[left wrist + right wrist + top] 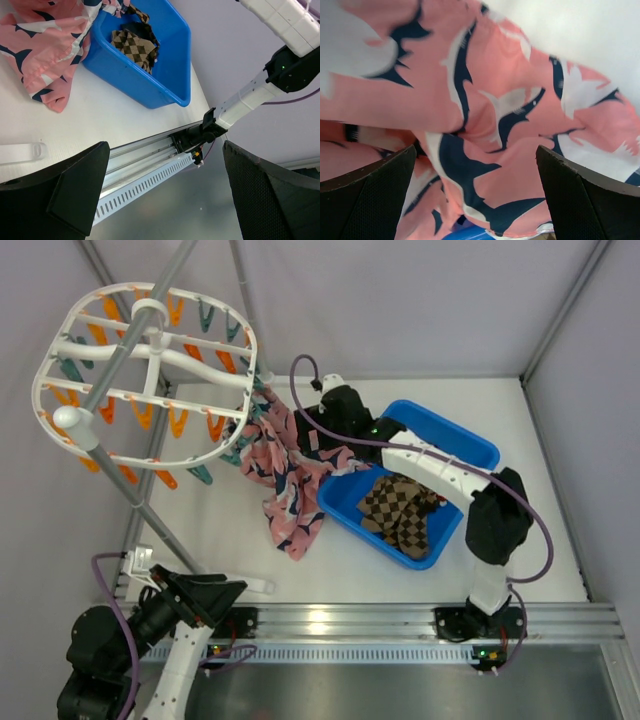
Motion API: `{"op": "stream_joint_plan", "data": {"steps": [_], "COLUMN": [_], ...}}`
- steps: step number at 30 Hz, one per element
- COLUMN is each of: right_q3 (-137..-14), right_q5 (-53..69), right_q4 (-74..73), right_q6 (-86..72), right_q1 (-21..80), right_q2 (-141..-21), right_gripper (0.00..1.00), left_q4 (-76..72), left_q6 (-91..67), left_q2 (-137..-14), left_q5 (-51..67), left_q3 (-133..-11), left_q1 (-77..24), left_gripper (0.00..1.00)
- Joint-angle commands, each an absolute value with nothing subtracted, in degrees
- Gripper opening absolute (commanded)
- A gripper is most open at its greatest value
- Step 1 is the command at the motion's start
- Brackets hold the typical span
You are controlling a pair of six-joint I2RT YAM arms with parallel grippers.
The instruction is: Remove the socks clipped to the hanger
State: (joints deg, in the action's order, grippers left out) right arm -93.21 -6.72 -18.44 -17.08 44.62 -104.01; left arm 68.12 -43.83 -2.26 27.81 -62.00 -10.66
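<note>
While pink socks point(285, 475) hang clipped, your right tool point(475, 165) is apart at them, probably to grab.
Left tool point(165, 165) apart, parked.

White tabletop point(215, 530), pale grey walls point(420, 300) — metal-framed, aluminium rail point(340, 620) along near edge

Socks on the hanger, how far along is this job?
Done: brown-and-black checkered socks lie in the blue plastic bin. In hand: the open right end effector faces the pink patterned socks, apparently clipped to the white oval plastic hanger. Remaining: unclipping those.
</note>
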Motion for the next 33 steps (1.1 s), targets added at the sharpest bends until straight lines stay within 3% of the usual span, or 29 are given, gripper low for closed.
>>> {"op": "stream_joint_plan", "data": {"steps": [1,10,13,14,17,19,24,27,28,30,31,33], "right_q3": [-94.92,-93.16,-95.88,-97.28,-98.87,-96.26,-92.11,-90.71,-88.7,-85.8,-82.74,-79.99], "right_q5": [-6.86,-10.55,-9.76,-8.19,-0.4,8.05,37.5,43.76,43.77,40.62,36.69,30.79], "right_q4": [-25.66,-24.87,-25.49,-25.49,-21.48,-15.06,22.96,39.48,40.94,39.14,35.81,28.51], "right_q6": [-15.9,-15.82,-15.38,-15.21,-15.73,-18.69,-38.1,-50.86,-53.41,-52.92,-49.43,-44.67], "right_q1": [45.0,48.77,49.13,49.13,49.13,49.48,49.83,50.54,50.36,49.05,48.61,47.38], "right_q2": [-107.66,-110.3,-112.93,-113.72,-116.01,-115.4,-116.19,-117.16,-116.9,-114.18,-112.78,-107.77], "right_gripper": [0.99,0.99,0.71,0.4,0.0,0.0,0.0,0.1,0.35,0.68,0.99,0.99], "left_q4": [66.09,66.01,65.92,66.0,66.01,66.01,66.01,66.01,66.09,66.09,66.18,66.01], "left_q6": [-43.95,-43.86,-44.38,-44.47,-44.56,-44.65,-45.17,-45.18,-45.09,-44.65,-44.65,-44.91], "left_q2": [-1.32,-1.32,-1.32,-1.32,-1.32,-1.32,-1.32,-1.32,-1.32,-1.23,-1.14,-1.14], "left_q5": [29.18,29.44,29.44,29.44,29.36,29.27,29.0,29.09,29.18,29.44,29.7,29.97], "left_q3": [-61.61,-60.91,-60.47,-60.47,-60.82,-60.73,-60.64,-60.99,-61.34,-61.35,-61.09,-60.73], "left_q1": [-10.37,-10.37,-10.37,-10.37,-10.28,-10.37,-10.37,-10.37,-10.37,-10.37,-10.37,-10.37], "left_gripper": [0.98,0.97,0.97,0.97,0.97,0.97,0.97,0.97,0.97,0.97,0.97,0.97]}}
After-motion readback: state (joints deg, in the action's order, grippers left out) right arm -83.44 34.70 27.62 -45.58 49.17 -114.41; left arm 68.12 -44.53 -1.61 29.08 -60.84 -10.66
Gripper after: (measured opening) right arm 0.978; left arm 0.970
